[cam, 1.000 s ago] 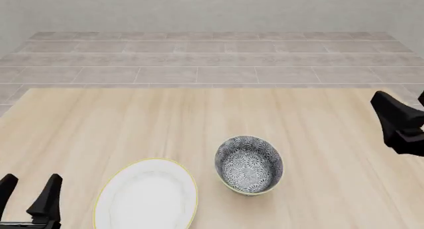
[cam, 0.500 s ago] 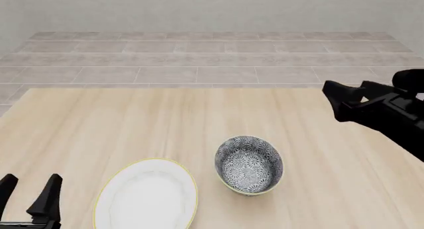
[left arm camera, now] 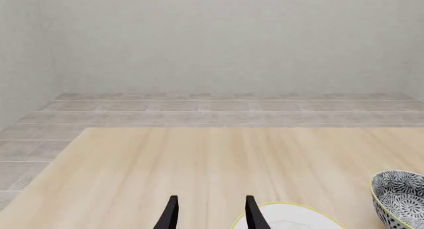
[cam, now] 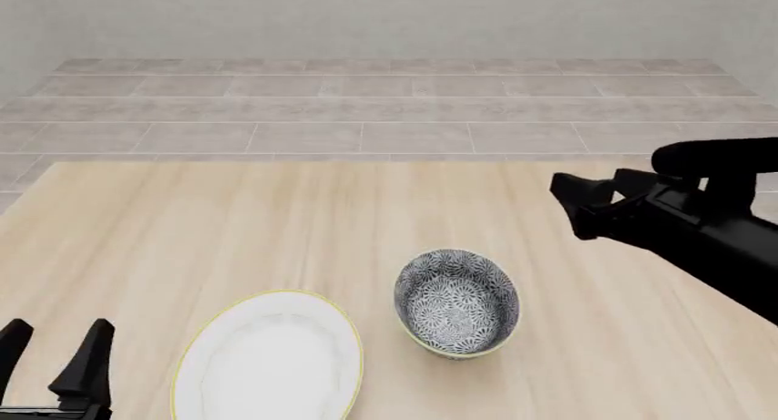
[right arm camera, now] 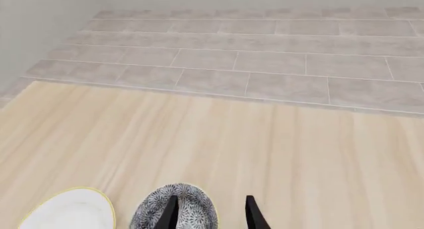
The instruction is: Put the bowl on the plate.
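Bowl point(cam: 456, 302) upright beside plate point(cam: 270, 358); right gripper point(cam: 581, 210) above, empty, jaws apart for grasp; left gripper point(cam: 55, 363) parted, idle

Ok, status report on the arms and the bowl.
Both end effectors open, empty. Bowl on table, beside plate, untouched. Path clear.

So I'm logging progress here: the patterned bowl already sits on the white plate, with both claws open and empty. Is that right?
Not quite. The front view shows the bowl standing on the table beside the plate, to its right, not on it. The rest holds: the left claw and right claw are open and empty.
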Controlling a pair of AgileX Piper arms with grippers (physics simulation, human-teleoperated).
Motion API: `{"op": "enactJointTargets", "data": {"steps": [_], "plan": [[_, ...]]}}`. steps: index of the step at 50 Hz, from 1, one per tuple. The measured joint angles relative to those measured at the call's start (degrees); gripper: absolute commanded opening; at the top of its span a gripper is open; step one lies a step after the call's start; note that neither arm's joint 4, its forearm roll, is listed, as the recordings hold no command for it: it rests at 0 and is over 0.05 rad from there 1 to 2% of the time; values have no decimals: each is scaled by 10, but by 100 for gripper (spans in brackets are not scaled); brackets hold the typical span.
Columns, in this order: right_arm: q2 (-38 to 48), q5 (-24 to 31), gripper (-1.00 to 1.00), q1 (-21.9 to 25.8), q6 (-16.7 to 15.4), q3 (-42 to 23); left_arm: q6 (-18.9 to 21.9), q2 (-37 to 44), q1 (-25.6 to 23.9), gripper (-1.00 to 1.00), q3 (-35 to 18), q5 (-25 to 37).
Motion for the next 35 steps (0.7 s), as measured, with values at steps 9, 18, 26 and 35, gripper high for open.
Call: {"op": "enactJointTargets", "data": {"steps": [9, 18, 26, 35], "plan": [[13, -1, 100, 10, 0, 11, 0, 0, 0, 100, 0, 0], [22, -3, 100, 11, -1, 20, 0, 0, 0, 100, 0, 0], [30, -11, 100, 6, 4, 31, 0, 0, 0, 100, 0, 0], [46, -22, 100, 4, 10, 43, 0, 0, 0, 100, 0, 0]]}}
